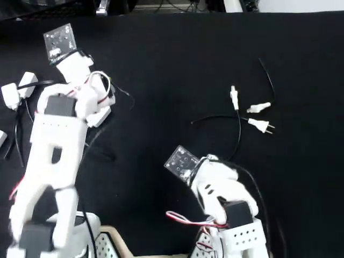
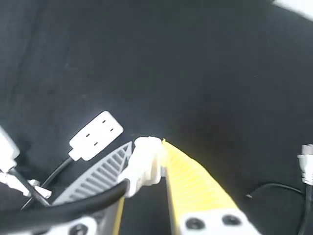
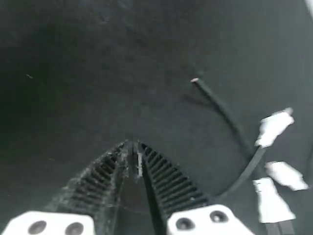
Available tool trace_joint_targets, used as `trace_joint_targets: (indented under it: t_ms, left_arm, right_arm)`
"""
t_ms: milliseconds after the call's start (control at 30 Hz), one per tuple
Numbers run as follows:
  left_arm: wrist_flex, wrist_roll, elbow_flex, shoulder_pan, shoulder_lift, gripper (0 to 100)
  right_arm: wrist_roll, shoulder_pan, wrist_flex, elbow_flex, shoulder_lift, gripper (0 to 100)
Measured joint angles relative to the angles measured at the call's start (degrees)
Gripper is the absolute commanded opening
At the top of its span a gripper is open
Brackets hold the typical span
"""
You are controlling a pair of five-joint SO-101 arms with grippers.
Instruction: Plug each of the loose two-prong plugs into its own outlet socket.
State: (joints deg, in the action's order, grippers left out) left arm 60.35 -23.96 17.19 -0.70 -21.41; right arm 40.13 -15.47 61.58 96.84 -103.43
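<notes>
My left gripper (image 2: 149,147) is shut on a white two-prong plug (image 2: 145,162), whose black cord runs back past the grey finger. A white outlet socket (image 2: 96,135) lies on the black table just beyond it, apart from the plug. In the high view two white outlet sockets (image 1: 17,88) sit at the far left beside the left arm (image 1: 59,134). Three loose white plugs (image 1: 257,114) with black cords lie at the right. My right gripper (image 3: 133,152) is shut on nothing, low over bare cloth, with the loose plugs (image 3: 274,127) off to one side.
A black cloth (image 1: 172,59) covers the table. A black cord trails from one of the loose plugs toward the right arm (image 1: 226,193). A cut cord end (image 3: 194,81) lies ahead of the right gripper. More white pieces (image 2: 6,152) and wires sit near the left gripper.
</notes>
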Motion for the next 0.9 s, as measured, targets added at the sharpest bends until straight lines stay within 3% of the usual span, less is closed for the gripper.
trace_joint_targets:
  t_ms: [133, 433, 633, 900]
  left_arm:
    - [3.69, -0.18, -9.05, 1.93, 13.36, 3]
    - [25.49, -5.98, -45.80, 3.52, 47.82, 3]
    - [38.24, -14.15, -69.27, 5.27, 63.47, 3]
    - [39.56, -15.38, -74.73, 7.30, 69.27, 3]
  right_arm:
    - [-6.86, -2.55, 2.73, 0.00, 0.00, 1.2]
    - [-7.91, -3.34, 3.78, 0.00, 0.00, 1.2]
    - [-7.91, -3.34, 3.78, 0.00, 0.00, 1.2]
    - [-7.91, -3.34, 3.78, 0.00, 0.00, 1.2]
